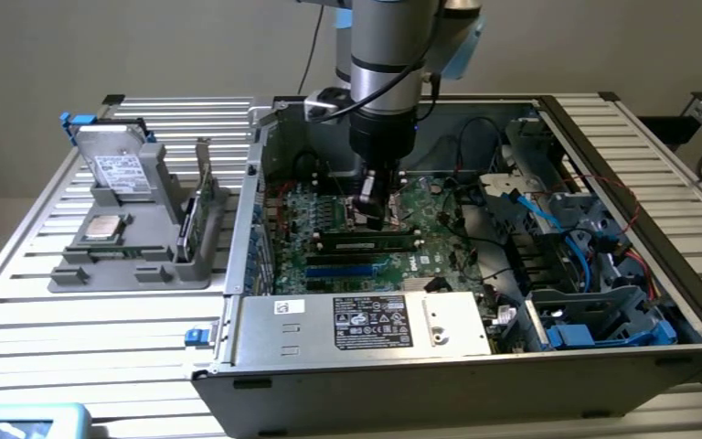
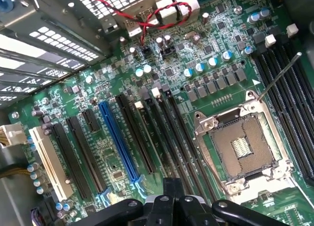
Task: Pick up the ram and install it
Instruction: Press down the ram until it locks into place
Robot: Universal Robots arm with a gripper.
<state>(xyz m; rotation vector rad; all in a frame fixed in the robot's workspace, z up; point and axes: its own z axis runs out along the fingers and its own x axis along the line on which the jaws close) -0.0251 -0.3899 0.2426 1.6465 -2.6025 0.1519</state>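
Observation:
The ram [image 1: 369, 243], a narrow green stick with dark chips, stands on edge in a slot on the motherboard [image 1: 326, 219] inside the open computer case. My gripper [image 1: 376, 219] hangs straight down over the stick's middle, fingers shut together, tips at its top edge; I cannot tell whether they touch it. In the wrist view the shut gripper [image 2: 170, 200] sits over the long dark slots [image 2: 167, 138] between the blue slot [image 2: 117, 138] and the bare CPU socket [image 2: 245, 147]. Nothing is held between the fingers.
The case's metal walls [image 1: 253, 183] close in the board. A labelled power supply [image 1: 364, 320] lies at the front, and drive cages with blue cables [image 1: 570, 238] stand on the exterior view's right. A grey fixture [image 1: 132, 247] with parts rests outside on the left.

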